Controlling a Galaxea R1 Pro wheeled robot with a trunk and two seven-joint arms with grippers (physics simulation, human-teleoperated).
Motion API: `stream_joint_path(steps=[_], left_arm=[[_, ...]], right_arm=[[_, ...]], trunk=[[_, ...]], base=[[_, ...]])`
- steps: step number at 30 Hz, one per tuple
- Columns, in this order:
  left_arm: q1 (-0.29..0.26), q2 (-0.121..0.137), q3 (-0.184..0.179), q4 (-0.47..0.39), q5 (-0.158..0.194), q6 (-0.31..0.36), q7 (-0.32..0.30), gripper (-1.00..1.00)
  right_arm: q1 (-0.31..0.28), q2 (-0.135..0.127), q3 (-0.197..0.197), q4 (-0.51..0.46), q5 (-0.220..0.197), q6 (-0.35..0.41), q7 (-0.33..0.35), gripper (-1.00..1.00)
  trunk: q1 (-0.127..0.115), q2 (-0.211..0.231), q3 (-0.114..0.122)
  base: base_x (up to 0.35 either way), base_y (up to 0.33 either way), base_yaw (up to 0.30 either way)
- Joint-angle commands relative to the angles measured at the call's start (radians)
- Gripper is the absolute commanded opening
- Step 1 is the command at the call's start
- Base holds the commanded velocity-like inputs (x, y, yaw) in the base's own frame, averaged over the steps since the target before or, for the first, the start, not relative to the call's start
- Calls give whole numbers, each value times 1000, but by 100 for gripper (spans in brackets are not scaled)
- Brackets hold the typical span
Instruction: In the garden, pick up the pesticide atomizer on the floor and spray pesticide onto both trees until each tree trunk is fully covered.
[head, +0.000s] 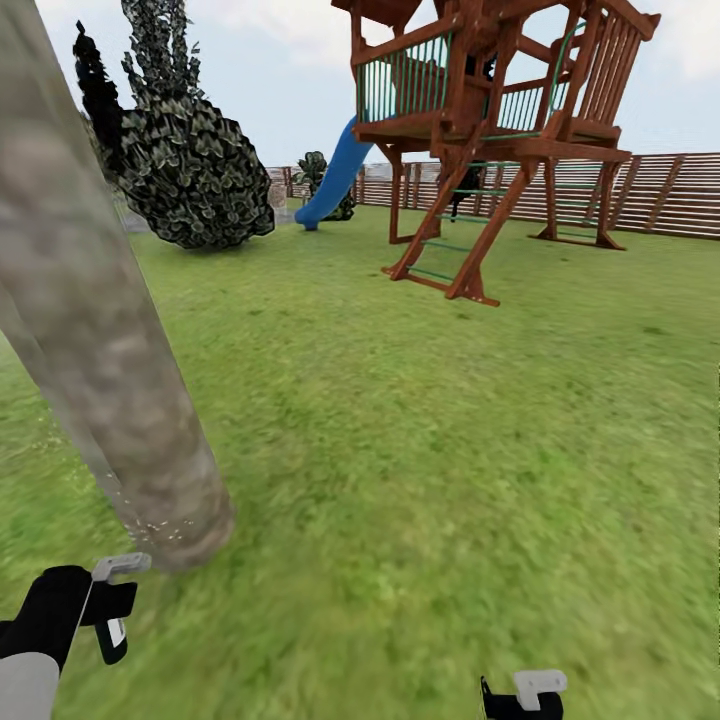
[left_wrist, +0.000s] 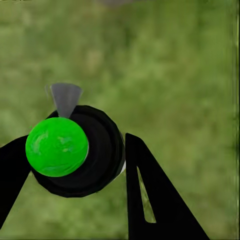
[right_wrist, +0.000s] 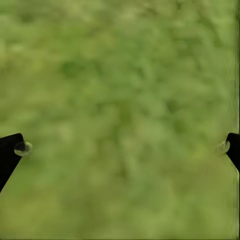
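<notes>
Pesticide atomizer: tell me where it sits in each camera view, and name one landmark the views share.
Head view: the pesticide atomizer is at the lower left, at the end of the left arm, beside the base of the tree trunk.
Left wrist view: left of centre, green ball and black body between the fingers.
Right wrist view: not in this picture.
Shared landmark: the grass, which lies behind everything in all three views.

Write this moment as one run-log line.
left gripper: shut on sprayer | right gripper: open, over grass | tree trunk: whitish specks at base
</notes>
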Motion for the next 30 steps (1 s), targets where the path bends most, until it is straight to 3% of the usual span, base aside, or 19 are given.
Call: stream_joint_path(steps=[1,5,23,30], left_arm=[[0,0,0,0,0,0,0,-100],[0,-1,0,0,0,0,0,-100],[0,1,1,0,1,-1,1,-100],[0,1,2,0,1,-2,1,-100]], right_arm=[[0,0,0,0,0,0,0,100],[0,0,0,0,0,1,0,100],[0,0,0,0,0,1,0,100],[0,-2,0,-1,0,1,0,100]], trunk=[[0,0,0],[0,0,0],[0,0,0],[0,0,0]], base=[[94,-267,1],[86,-268,95],[104,-270,270],[160,-262,17]])
